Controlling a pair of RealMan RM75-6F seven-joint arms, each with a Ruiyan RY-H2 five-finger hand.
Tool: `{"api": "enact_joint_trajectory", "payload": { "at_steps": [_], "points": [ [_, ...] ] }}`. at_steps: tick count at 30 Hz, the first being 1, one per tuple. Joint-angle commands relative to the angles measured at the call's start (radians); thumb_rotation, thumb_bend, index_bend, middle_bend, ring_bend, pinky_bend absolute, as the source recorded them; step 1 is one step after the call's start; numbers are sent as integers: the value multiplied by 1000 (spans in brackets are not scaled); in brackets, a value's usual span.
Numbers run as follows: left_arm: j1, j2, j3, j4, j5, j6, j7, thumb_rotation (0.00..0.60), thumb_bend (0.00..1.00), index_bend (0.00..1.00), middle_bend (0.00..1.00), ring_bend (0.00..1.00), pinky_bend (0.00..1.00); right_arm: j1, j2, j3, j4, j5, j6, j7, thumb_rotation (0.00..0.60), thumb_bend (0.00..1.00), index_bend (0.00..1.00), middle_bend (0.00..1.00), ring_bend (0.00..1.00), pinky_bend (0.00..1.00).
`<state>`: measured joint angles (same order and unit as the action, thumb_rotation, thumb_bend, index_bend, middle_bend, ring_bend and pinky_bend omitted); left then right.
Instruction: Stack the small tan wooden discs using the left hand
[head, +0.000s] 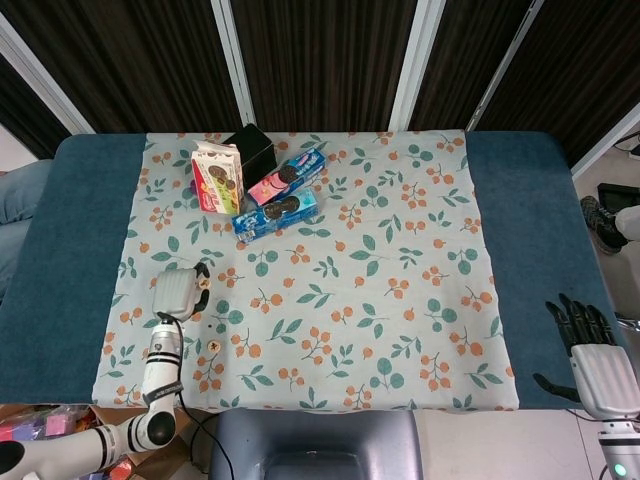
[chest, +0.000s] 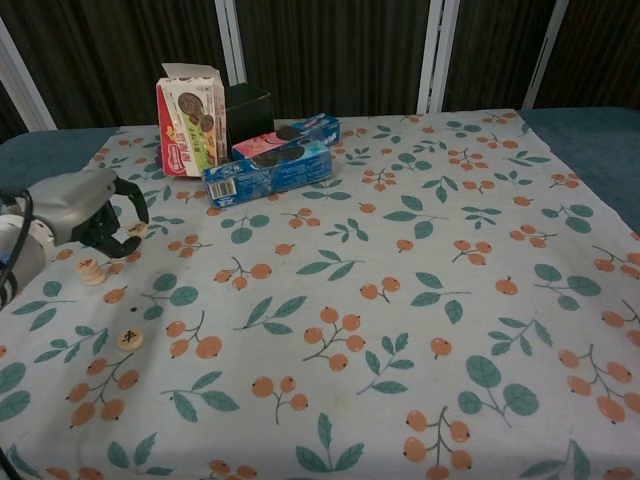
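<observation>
Two tan discs (chest: 92, 270) stacked at far left on the floral cloth (chest: 400, 300), just below the left hand (chest: 88, 213), raised with a third disc (chest: 136, 229) pinched at its fingertips. Nearer, a lone marked disc (chest: 129, 339) flat on the cloth. Judged risk: a release off-centre, or a brush of curled fingers, enough to topple the stack. Behind, cookie boxes (chest: 268, 160), close together. Far right, beside the table, right hand (head: 590, 362) idle, fingers spread, holding nothing.
</observation>
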<state>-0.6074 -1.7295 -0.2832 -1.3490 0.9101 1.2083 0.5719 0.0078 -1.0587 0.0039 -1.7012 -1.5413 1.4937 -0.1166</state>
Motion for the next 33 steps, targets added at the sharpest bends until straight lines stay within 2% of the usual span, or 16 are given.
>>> {"api": "enact_joint_trajectory", "payload": {
  "at_steps": [1,5,9,15,21,33],
  "points": [
    [49,100,5,-123,48,56,-37,600,418,493,1000,1000,1000,-1,0,-1,-1,-1,0,-4,600,186,0,0,0,0],
    [84,166,23,-194,57,63,-67,600,418,493,1000,1000,1000,1,-3,-1,-2,1,-4,-13,600,186,0,0,0,0],
    [107,187,56,-203,69,55,-90,600,417,492,1000,1000,1000,3,-7,-2,-4,1,-8,-23,600,186,0,0,0,0],
    [113,155,81,-138,65,20,-125,600,417,487,1000,1000,1000,2,-10,-3,-4,1,-8,-24,600,186,0,0,0,0],
    [110,127,82,-80,57,3,-137,600,418,481,1000,1000,1000,3,-8,0,-1,4,-8,-18,600,186,0,0,0,0],
    [108,105,77,-33,46,-20,-147,600,417,475,1000,1000,1000,2,-8,-1,-2,3,-6,-18,600,186,0,0,0,0]
  ]
}}
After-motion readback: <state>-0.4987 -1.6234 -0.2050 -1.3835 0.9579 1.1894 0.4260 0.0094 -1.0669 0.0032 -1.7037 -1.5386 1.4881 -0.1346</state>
